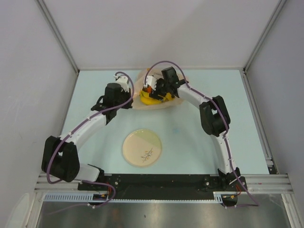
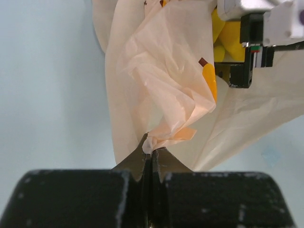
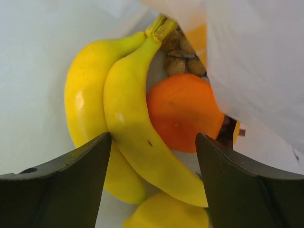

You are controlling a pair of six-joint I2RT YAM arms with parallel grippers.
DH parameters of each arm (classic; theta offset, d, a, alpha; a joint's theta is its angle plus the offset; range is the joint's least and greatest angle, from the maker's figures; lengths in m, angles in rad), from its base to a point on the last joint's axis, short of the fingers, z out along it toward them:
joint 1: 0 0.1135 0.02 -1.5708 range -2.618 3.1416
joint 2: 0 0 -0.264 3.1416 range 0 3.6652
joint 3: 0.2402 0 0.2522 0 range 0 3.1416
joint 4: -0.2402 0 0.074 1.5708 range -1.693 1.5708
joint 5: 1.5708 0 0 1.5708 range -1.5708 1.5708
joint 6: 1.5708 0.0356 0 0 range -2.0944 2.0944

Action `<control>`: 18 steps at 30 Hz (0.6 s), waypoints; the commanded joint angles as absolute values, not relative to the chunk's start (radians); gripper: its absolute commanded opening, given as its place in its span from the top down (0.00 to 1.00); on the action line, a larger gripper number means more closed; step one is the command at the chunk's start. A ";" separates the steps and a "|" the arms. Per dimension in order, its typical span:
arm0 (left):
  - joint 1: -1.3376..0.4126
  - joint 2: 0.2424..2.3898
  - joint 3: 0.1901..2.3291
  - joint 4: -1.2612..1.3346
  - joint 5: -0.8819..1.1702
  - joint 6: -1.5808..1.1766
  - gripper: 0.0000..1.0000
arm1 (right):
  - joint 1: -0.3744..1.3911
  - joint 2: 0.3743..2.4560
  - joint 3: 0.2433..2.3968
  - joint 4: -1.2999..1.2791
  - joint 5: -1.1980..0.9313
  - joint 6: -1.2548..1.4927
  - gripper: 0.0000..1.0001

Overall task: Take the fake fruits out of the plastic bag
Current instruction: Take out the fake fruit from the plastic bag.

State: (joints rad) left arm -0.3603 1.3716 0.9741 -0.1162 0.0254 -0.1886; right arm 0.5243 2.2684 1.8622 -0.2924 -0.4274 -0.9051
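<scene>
Two claws attend the plastic bag (image 2: 161, 85) by the desk's (image 1: 190, 142) far edge: left claw (image 2: 151, 152) clamped on its thin, limp film, right claw (image 3: 153, 137) spread apart over the banana bunch (image 3: 123, 109) inside, probably light, stiff, slippery; grip mid-curve.

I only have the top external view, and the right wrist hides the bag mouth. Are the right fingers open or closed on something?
Observer: Open. In the right wrist view the right fingers stand apart, with the banana bunch showing in the gap between them and nothing gripped.
Operator: Anything else in there?
Observer: An orange ball sits right beside the bananas, also within that gap.
Operator: Does the left side have the bag?
Observer: Yes. The left wrist view shows the left fingers shut on a pinched fold of the plastic bag.
</scene>
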 commanded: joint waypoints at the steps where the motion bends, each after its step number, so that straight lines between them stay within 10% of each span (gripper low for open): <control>1: -0.353 1.419 1.009 -0.114 0.041 -0.232 1.00 | 0.517 2.347 1.954 -0.374 -0.430 -1.032 0.23; 5: -0.342 1.450 1.035 -0.112 0.049 -0.239 1.00 | 0.514 2.413 2.040 -0.478 -0.434 -1.089 0.27; 12: -0.334 1.471 1.066 -0.091 0.049 -0.236 1.00 | 0.499 2.332 2.027 -0.502 -0.480 -1.029 0.72; 18: -0.324 1.502 1.115 -0.054 0.046 -0.224 1.00 | 0.511 2.114 1.878 -0.488 -0.554 -0.959 0.75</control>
State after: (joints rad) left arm -0.3386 1.4807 1.0416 -0.1143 0.0353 -0.2176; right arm 0.5098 2.3028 1.9327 -0.4522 -0.4873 -1.0206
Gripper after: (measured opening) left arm 0.008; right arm 0.374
